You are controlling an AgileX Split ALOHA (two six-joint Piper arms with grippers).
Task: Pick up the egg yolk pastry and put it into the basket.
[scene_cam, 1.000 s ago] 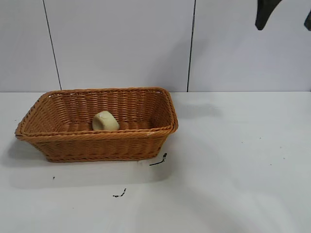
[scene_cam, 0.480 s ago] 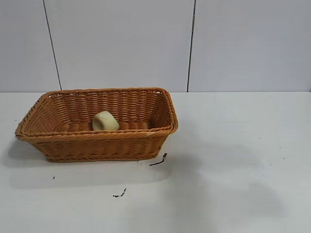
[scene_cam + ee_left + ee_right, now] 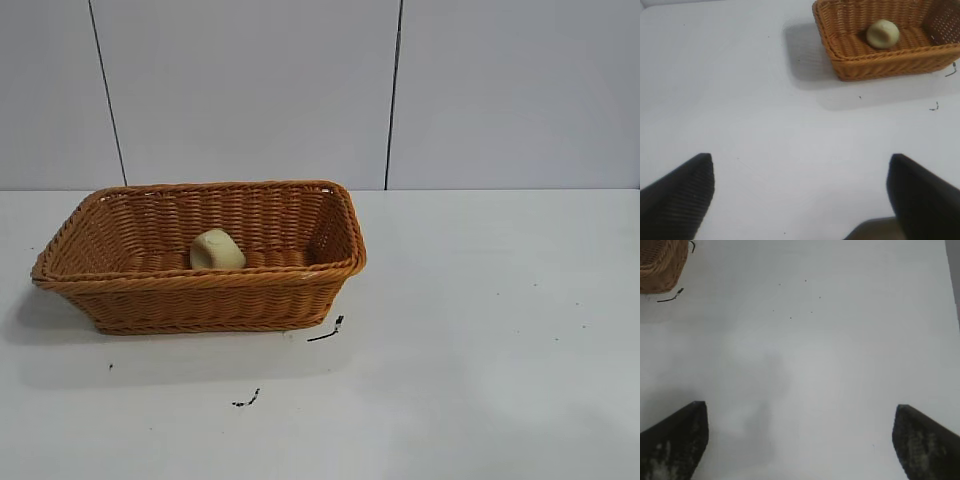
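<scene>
Inside the basket (image 3: 200, 295), the pastry (image 3: 217, 250) is sitting on the woven floor.
Both grippers are hanging over the bare white table (image 3: 480, 330) with fingers spread wide and holding nothing: left gripper (image 3: 800, 192), right gripper (image 3: 800, 437).

We see only the upper part of the egg yolk pastry (image 3: 217, 249) in the exterior view; the near wall of the basket (image 3: 200, 300) hides its base. The right wrist view cuts the basket to one corner. Both arms lie outside the exterior view. Small dark scraps (image 3: 327, 331) beside the basket are too small to name.
</scene>
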